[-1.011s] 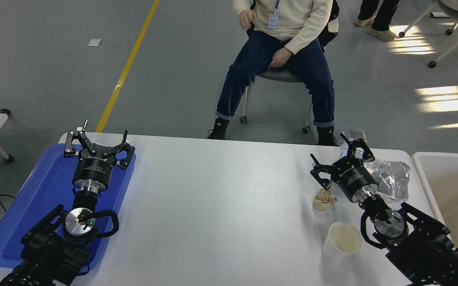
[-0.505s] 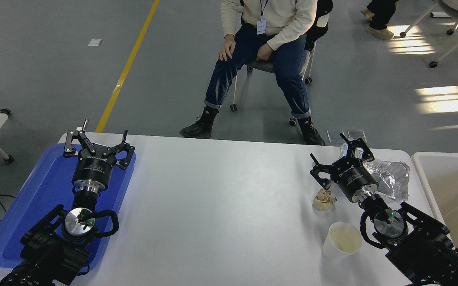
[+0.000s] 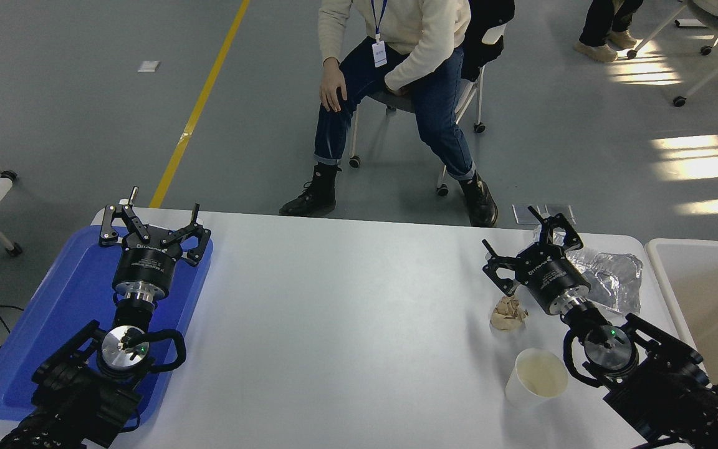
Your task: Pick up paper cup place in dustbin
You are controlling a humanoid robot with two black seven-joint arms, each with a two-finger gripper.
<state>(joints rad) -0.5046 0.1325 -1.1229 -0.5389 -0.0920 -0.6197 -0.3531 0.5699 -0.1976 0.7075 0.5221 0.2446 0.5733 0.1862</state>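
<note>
The paper cup stands upright near the table's front right, white with a cream inside. The dustbin, off-white with a beige inside, stands off the table's right edge. My right gripper is open and empty above the table's far right, well beyond the cup, with its wrist just right of the cup. My left gripper is open and parked over the blue tray at the lower left.
A crumpled tan paper wad lies between the cup and my right gripper. A silver foil bag lies behind the right arm, by the dustbin. A person sits on a wheeled chair beyond the table's far edge.
My right gripper has barely moved. The seated person has rolled back and to the left. The cup, wad and left arm have not moved.
</note>
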